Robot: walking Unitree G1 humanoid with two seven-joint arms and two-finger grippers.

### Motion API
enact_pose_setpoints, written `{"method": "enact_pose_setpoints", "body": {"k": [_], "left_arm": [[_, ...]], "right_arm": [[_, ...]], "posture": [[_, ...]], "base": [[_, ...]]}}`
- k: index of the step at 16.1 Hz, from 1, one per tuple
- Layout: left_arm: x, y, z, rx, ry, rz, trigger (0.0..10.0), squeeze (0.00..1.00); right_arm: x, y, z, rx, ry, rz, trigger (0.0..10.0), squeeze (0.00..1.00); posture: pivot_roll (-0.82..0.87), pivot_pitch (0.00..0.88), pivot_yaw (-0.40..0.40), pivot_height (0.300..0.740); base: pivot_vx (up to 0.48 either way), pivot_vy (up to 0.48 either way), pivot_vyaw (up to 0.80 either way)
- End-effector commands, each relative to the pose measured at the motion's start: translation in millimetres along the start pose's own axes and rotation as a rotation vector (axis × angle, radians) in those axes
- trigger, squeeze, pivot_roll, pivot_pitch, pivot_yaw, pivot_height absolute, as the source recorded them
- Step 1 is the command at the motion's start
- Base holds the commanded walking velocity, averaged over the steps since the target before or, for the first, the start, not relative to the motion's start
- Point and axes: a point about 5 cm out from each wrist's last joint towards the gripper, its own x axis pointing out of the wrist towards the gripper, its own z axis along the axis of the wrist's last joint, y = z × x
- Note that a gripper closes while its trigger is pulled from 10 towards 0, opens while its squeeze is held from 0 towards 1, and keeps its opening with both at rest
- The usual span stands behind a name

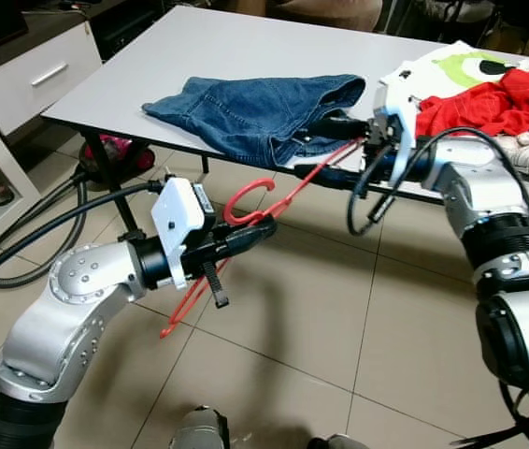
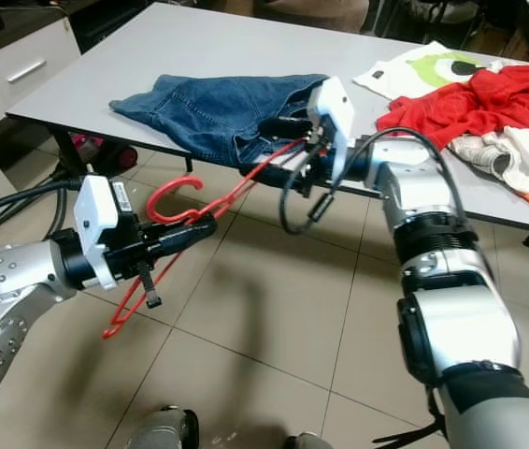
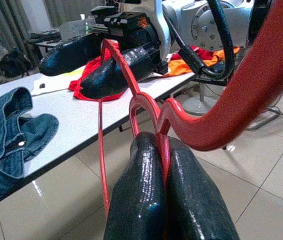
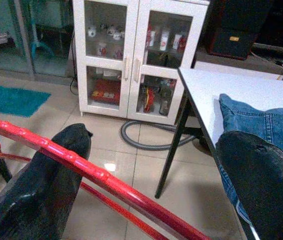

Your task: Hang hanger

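Red hanger (image 1: 283, 201) held over floor beside table (image 1: 152, 75), neck pinched tight in left gripper (image 1: 263, 227). Right gripper (image 4: 151, 165) spread wide, hanger arm crossing between fingers, apparently not yet clamped. Left forearm low and level, right reaching across table edge near jeans (image 1: 264, 112). Keep left pinch firm, hook clear; no rail visible, so locate one first.
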Motion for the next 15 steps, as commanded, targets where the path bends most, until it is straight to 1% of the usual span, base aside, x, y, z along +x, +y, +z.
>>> {"method": "enact_pose_setpoints", "body": {"k": [1,2,3,4,5,7,8,9,11,12,13,15], "left_arm": [[-2.8,-6.0,-17,-0.047,0.084,-0.024,10.0,0.00],[-2.9,-6.3,-17,-0.048,0.086,-0.024,10.0,0.00],[-2.8,-6.5,-18,-0.048,0.087,-0.023,10.0,0.00],[-2.4,-6.3,-19,-0.050,0.089,-0.021,10.0,0.00],[-2.2,-6.1,-19,-0.051,0.090,-0.020,10.0,0.00],[-1.5,-6.0,-21,-0.054,0.093,-0.018,10.0,0.00],[-1.7,-5.9,-21,-0.055,0.095,-0.018,10.0,0.00],[-1.9,-5.4,-22,-0.057,0.097,-0.017,10.0,0.00],[-2.0,-5.2,-24,-0.058,0.100,-0.018,10.0,0.00],[-1.3,-5.2,-24,-0.060,0.102,-0.023,10.0,0.00],[-0.7,-5.2,-25,-0.058,0.103,-0.029,10.0,0.00],[-0.2,-4.8,-25,-0.055,0.103,-0.030,10.0,0.00]], "right_arm": [[-19.5,-4.7,6,-0.085,0.037,-0.042,10.0,0.00],[-20.8,-1.2,0,-0.129,0.097,-0.024,10.0,0.00],[-22.5,5.6,-5,-0.185,0.156,0.009,10.0,0.00],[-23.8,10.4,-3,-0.229,0.174,0.023,10.0,0.00],[-24.5,11.9,-1,-0.250,0.175,0.026,10.0,0.00],[-26.4,14.9,15,-0.472,0.213,-0.023,10.0,0.00],[-27.2,19.2,23,-0.496,0.192,-0.016,10.0,0.00],[-29.0,25.3,33,-0.464,0.134,0.007,10.0,0.00],[-34.2,28.5,45,-0.420,0.077,0.020,10.0,0.00],[-43.8,24.2,52,-0.399,0.057,0.005,10.0,0.00],[-47.2,21.2,52,-0.383,0.056,-0.007,10.0,0.00],[-49.3,18.3,58,-0.340,0.013,-0.019,10.0,0.00]], "posture": [[0.12,0.080,-0.005,0.740],[0.11,0.081,-0.004,0.740],[0.11,0.082,-0.006,0.740],[0.11,0.083,-0.005,0.740],[0.11,0.082,-0.005,0.740],[0.10,0.083,-0.003,0.740],[0.10,0.084,-0.002,0.740],[0.09,0.084,0.000,0.740],[0.09,0.085,0.002,0.740],[0.08,0.084,0.004,0.740],[0.08,0.083,0.003,0.740],[0.09,0.082,0.003,0.740]], "base": [[0.000,0.000,0.00],[0.000,0.000,0.00],[0.000,0.000,0.00],[0.000,0.000,0.00],[0.000,0.000,0.00],[0.000,0.000,0.00],[0.000,0.000,0.00],[0.000,0.000,0.00],[0.000,0.000,0.00],[0.000,0.000,0.00],[0.000,0.000,0.00],[0.000,0.000,0.00]]}}
